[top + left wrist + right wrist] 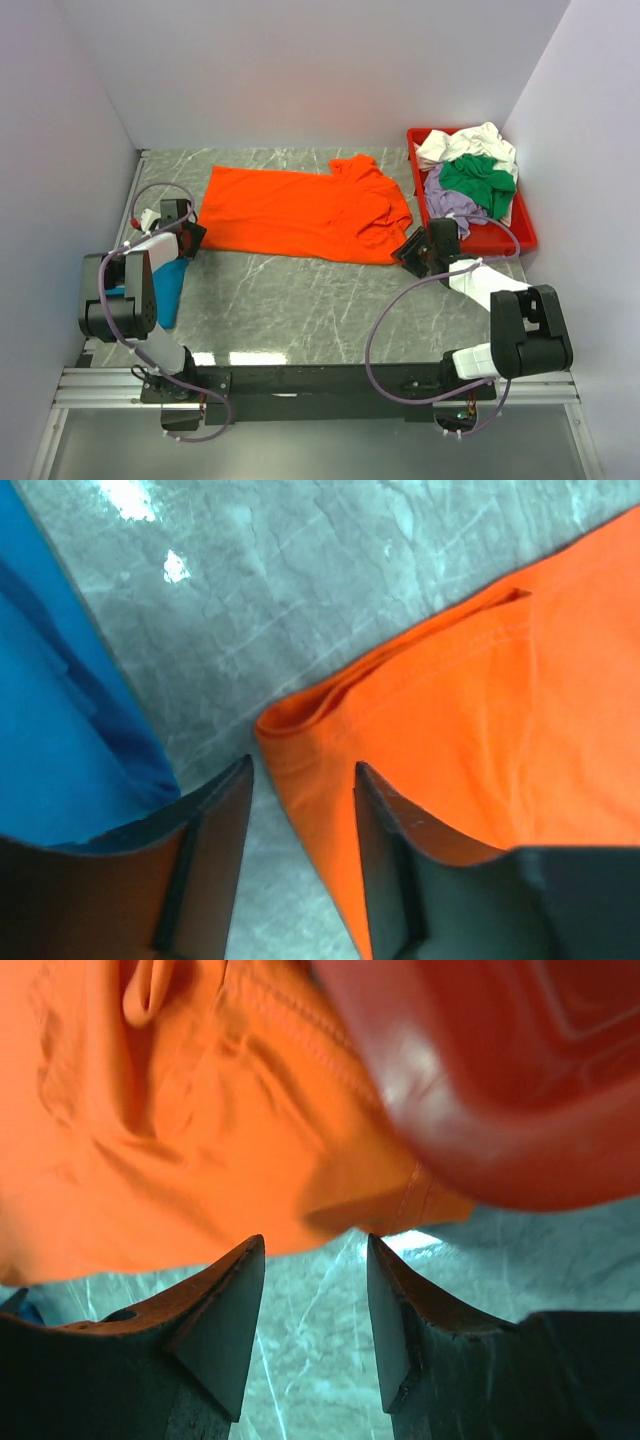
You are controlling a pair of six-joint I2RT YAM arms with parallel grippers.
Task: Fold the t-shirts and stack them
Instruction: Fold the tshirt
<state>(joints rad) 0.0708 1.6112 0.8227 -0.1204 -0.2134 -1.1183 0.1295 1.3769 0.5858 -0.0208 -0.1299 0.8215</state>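
Pale walls (300,70) enclose a grey marbled surface (320,300). The orange t-shirt (290,212) lies spread at upper centre of the top view, a red tray (524,232) of t-shirts (472,178) upper right. Only the wrist views show the left fingers (215,865) and right fingers (218,1325) apart, gripping nothing.

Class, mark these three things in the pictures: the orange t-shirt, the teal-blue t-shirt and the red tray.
orange t-shirt (290,215), top external view, middle of its body.
teal-blue t-shirt (60,740), left wrist view, middle of the visible cloth.
red tray (505,238), top external view, bare floor by its near right corner.
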